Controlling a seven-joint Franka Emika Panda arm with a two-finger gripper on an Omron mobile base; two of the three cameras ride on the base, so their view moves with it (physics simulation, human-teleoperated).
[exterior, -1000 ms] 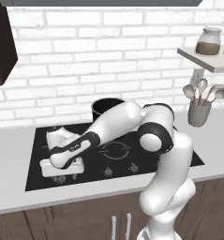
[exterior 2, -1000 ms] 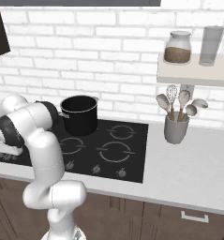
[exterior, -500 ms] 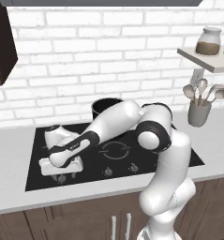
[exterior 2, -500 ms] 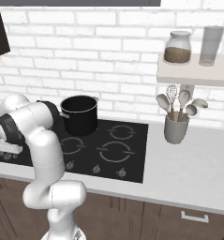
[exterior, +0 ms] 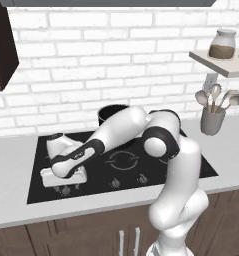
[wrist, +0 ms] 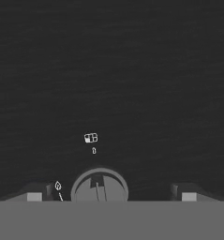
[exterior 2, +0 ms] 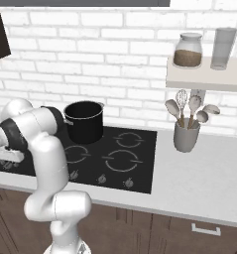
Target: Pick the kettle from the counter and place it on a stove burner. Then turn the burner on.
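Looks like the kettle (exterior: 55,145) is already on the black cooktop (exterior: 191,167), back-left corner. Pincer (wrist: 106,196) hangs spread wide over a burner knob (wrist: 100,186), gripping nothing, so switching the burner on is what's left.

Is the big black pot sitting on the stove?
Yes, in the right base view the black pot stands on the back of the black cooktop, behind the printed burner rings.
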